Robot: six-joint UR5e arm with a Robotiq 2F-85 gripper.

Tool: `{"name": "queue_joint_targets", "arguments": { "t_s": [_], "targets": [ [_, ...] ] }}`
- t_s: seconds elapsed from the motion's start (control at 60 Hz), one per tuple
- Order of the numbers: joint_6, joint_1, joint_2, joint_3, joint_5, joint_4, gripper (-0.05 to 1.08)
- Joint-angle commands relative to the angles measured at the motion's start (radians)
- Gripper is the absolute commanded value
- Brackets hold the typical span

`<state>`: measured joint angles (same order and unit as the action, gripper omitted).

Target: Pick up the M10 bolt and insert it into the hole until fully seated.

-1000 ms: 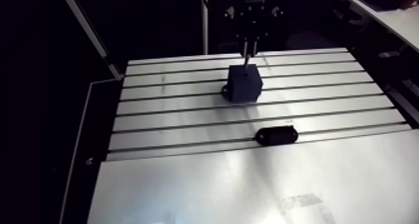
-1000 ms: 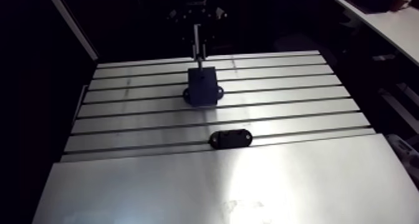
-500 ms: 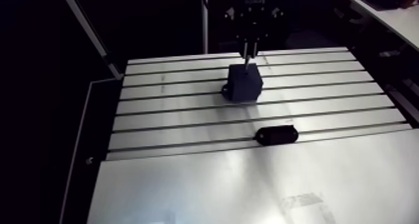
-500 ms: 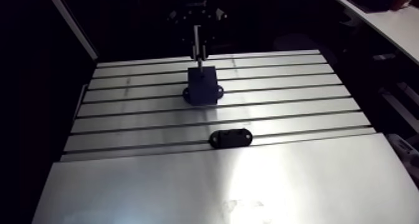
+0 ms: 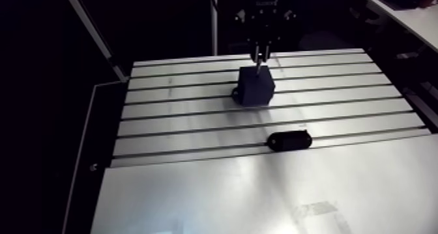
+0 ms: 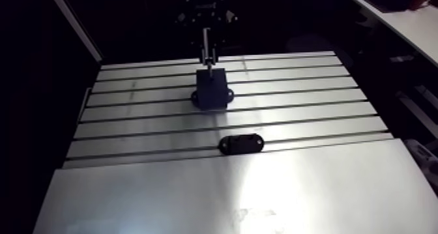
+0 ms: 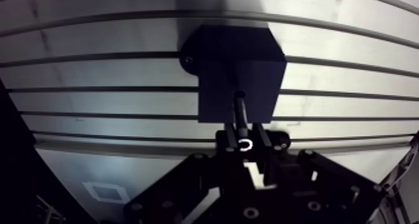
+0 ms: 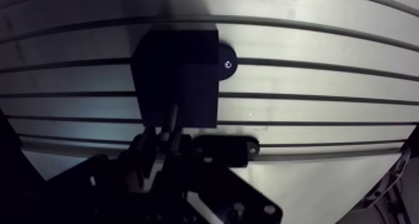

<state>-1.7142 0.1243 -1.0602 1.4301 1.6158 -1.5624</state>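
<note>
In the wrist view my gripper [image 7: 246, 136] is shut on the M10 bolt [image 7: 240, 114], a dark shank with its head between the fingers. The shank points down at the black block [image 7: 232, 58], and its tip meets the block's top face near the middle. I cannot make out the hole itself. In the arm view the gripper [image 5: 260, 52] hangs straight over the block [image 5: 254, 88], which stands on the far half of the slotted table [image 5: 189, 122]. A thin bright shank bridges the two.
A flat black oval plate [image 5: 289, 141] lies on the table nearer the camera than the block, just under the gripper in the wrist view. The block has a small mounting tab with a screw [image 8: 226, 64] at its side. A smooth metal sheet [image 5: 261, 197] covers the near part.
Almost nothing has changed. The gripper stays over the block with the bolt in it, and the picture has shifted only a hair.
</note>
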Motion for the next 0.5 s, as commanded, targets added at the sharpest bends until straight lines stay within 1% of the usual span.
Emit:
{"name": "queue_joint_targets", "arguments": {
  "t_s": [0.017, 0.5],
  "targets": [
    [0.000, 0.000, 0.001, 0.000, 0.000, -0.002, 1.08],
    [0.000, 0.002, 0.001, 0.003, 0.000, -0.003, 1.08]
  ]
}}
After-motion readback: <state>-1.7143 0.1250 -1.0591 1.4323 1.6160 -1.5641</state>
